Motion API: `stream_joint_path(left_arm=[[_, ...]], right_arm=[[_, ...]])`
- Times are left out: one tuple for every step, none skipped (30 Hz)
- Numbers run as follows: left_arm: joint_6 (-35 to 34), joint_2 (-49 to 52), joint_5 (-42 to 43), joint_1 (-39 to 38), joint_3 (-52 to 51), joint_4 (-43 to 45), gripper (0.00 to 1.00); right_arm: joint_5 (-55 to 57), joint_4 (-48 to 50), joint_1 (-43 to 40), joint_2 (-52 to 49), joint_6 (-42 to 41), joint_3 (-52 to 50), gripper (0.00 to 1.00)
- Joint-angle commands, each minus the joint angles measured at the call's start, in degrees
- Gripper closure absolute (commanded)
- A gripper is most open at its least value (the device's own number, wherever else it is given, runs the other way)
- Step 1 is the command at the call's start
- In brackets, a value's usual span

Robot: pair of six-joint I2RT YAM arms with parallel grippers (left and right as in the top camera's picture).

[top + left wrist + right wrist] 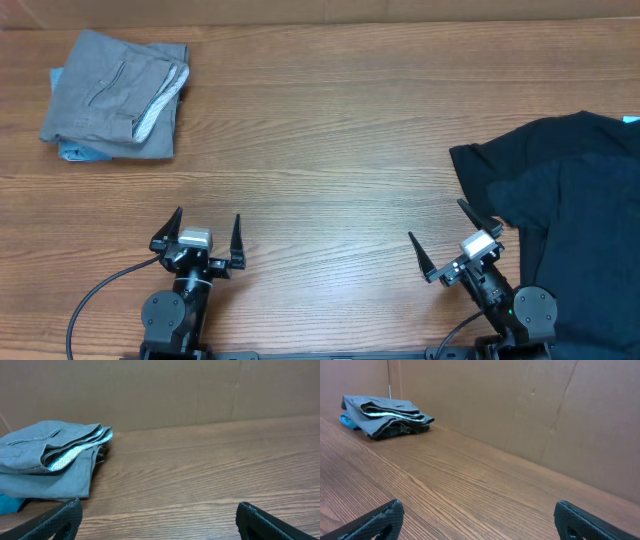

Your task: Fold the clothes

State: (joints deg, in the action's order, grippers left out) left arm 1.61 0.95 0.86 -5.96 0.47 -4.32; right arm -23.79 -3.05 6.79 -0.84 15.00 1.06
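Lying folded at the far-left corner of the tabletop (330, 120), the grey-khaki shorts (110, 95) show whitish lining along one edge and rest on a light-blue garment (70, 152). The left fingers (237, 245) and right fingers (422, 262) stand spread apart and empty, well apart from the shorts.

Inspection finding: no legible text, label, brand, number or sign was found in any of the three views.
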Motion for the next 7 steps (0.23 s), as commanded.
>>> stream_joint_path(left_arm=[[-0.50,-0.66,0.22,0.26,-0.20,-0.09,0.00],[-0.50,-0.66,0.22,0.26,-0.20,-0.09,0.00],[-0.50,-0.66,0.22,0.26,-0.20,-0.09,0.00],[-0.50,-0.66,0.22,0.26,-0.20,-0.09,0.00],[-0.50,-0.66,0.22,0.26,-0.20,-0.09,0.00],[-0.50,-0.66,0.22,0.26,-0.20,-0.07,0.00],[-0.50,-0.66,0.22,0.26,-0.20,-0.09,0.00]], right_arm=[[-0.33,0.17,-0.15,0.66,-0.48,-0.61,0.00],[-0.33,0.17,-0.15,0.66,-0.48,-0.61,0.00],[-0.33,0.17,-0.15,0.66,-0.48,-0.61,0.00],[-0.33,0.17,-0.15,0.66,-0.48,-0.61,0.00],[-0.33,0.17,-0.15,0.66,-0.48,-0.61,0.00],[-0.33,0.17,-0.15,0.66,-0.48,-0.61,0.00],[-0.33,0.17,-0.15,0.66,-0.48,-0.61,0.00]])
